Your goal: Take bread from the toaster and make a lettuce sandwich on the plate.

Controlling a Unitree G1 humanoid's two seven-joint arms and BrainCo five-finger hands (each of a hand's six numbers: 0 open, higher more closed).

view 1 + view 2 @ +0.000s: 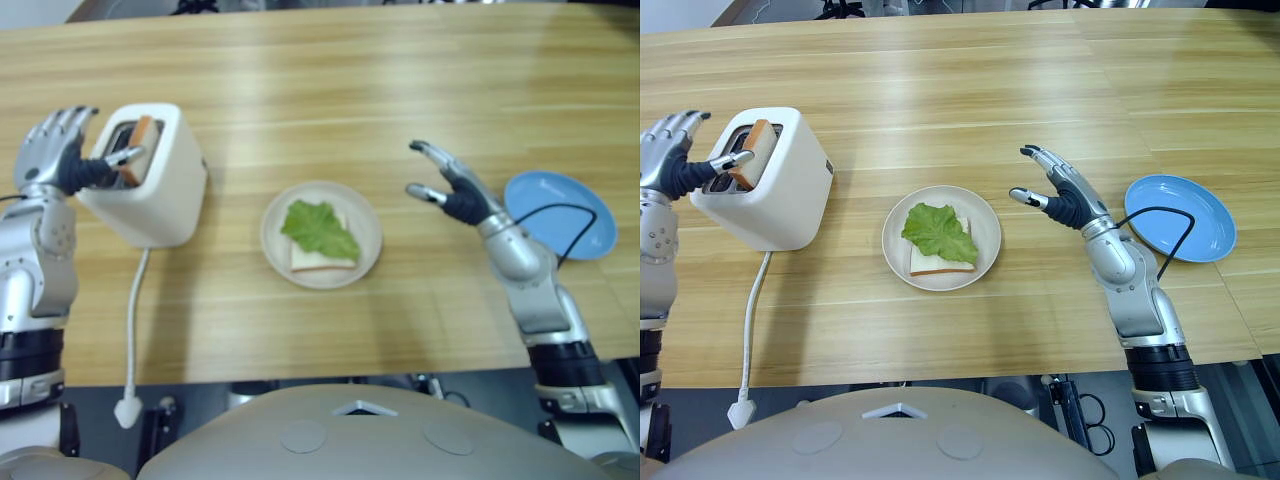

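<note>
**Left hand [55,150] at the toaster [160,195]: fetching the closing slice**

The left hand is raised beside the left side of the white toaster, at slot height, and is moving in to the toast slice [143,140], which stands proud of the slot and leans slightly. The hand is still open and has not yet closed on the slice. Its forearm rises steeply from the near edge of the table [940,100], with the wrist turned toward the toaster.

The right hand [1055,190] is open and holds nothing. It hovers above bare wood between the cream plate [990,235] and a blue plate [1210,240], with its fingers spread and directed toward the cream plate. A black cable [1165,209] loops across the blue plate.

On the cream plate lies a bread slice [940,265], with a lettuce leaf [938,232] covering most of it. The base of the sandwich therefore appears complete, and the step in hand is judged to be extraction of the top slice.

The next move calls for a secure pinch across the faces of the toast. A straight lift clear of the slot should follow, so that the toaster is neither dragged nor tipped. The slice must then be carried rightward to the cream plate and laid flat on the lettuce, squared to the slice beneath.

The toaster's white cord [133,310] trails off the near table edge.
</note>
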